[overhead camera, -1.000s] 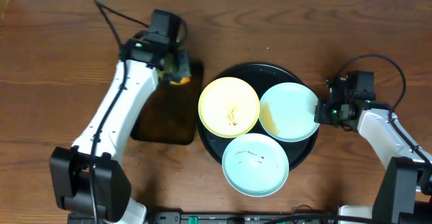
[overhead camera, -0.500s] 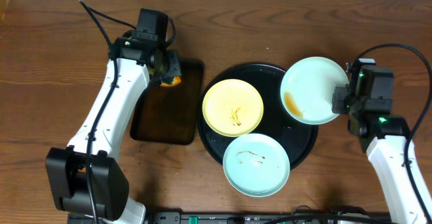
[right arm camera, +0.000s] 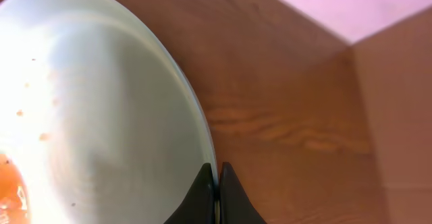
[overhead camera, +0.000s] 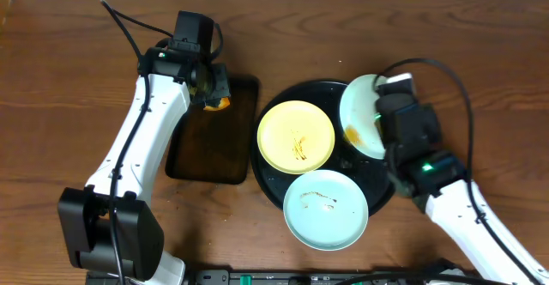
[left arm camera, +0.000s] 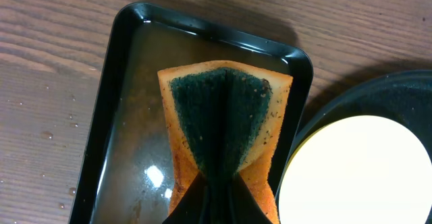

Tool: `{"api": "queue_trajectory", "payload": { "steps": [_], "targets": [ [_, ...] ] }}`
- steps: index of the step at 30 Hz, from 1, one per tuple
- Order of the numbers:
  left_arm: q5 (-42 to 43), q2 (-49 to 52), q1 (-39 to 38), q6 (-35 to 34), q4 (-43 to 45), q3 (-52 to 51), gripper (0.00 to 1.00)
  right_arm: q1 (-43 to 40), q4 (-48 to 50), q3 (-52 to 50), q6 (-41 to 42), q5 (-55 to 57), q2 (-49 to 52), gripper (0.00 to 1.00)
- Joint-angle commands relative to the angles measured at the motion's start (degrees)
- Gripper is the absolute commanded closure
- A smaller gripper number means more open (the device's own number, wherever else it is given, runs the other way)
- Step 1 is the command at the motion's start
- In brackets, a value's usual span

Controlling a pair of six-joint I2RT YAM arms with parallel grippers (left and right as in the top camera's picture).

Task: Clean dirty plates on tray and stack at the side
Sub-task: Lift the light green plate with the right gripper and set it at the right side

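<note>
The round black tray point(overhead camera: 270, 178) holds a pale yellow plate point(overhead camera: 296, 136) with brown streaks and a mint plate point(overhead camera: 325, 209) with streaks at its front. My right gripper point(right arm camera: 217, 183) is shut on the rim of a second mint plate point(overhead camera: 358, 113), tilted up on edge above the tray's right side, with orange-brown sauce pooled at its low side point(right arm camera: 94, 116). My left gripper point(left arm camera: 219, 200) is shut on an orange sponge with a dark green scrub face point(left arm camera: 226, 119), held over the rectangular dark tray point(left arm camera: 125, 123). The yellow plate point(left arm camera: 358, 177) shows at the lower right of the left wrist view.
The rectangular dark brownish tray point(overhead camera: 184, 160) lies left of the round tray and holds a film of liquid. Bare wood table point(overhead camera: 69, 87) surrounds both trays. The right arm point(overhead camera: 463, 216) reaches in from the front right. A pale wall point(right arm camera: 324, 1) shows beyond the table.
My right gripper has lifted the mint plate and tipped it up on edge over the tray. The sauce has run to its lower side. The left arm has stayed put.
</note>
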Motion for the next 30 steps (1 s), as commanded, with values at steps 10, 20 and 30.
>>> {"api": "queue_trajectory", "payload": {
  "steps": [10, 20, 30],
  "targets": [
    [-0.50, -0.55, 0.24, 0.92, -0.20, 0.48, 0.92, 4.37, 1.97, 0.92, 1.03, 16.65, -0.59, 0.99],
    [-0.48, -0.55, 0.24, 0.92, -0.22, 0.48, 0.92, -10.99, 0.13, 0.92, 15.10, 4.39, -0.59, 0.99],
    [-0.48, -0.55, 0.24, 0.92, -0.44, 0.48, 0.92, -35.65, -1.97, 0.46, 22.62, -12.39, 3.74, 0.99]
  ]
}}
